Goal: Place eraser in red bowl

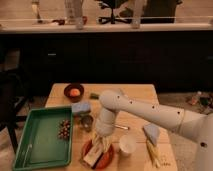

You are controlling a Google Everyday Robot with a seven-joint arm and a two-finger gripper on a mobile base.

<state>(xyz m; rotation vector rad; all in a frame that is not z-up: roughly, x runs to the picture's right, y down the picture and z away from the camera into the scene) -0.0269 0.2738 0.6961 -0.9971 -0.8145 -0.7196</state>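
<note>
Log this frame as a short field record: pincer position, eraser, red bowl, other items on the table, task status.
pincer: low over the red bowl, at the near table edge
eraser: tan-faced block at the pincer tips, over or in the bowl; whether it rests there cannot be told
red bowl: near edge, partly hidden by the pincer
white cup: right of the bowl
green tray: left, holding a cluster of small dark round pieces
maroon bowl: far left
metal cup: beside the tray
task status: release not confirmed
</note>
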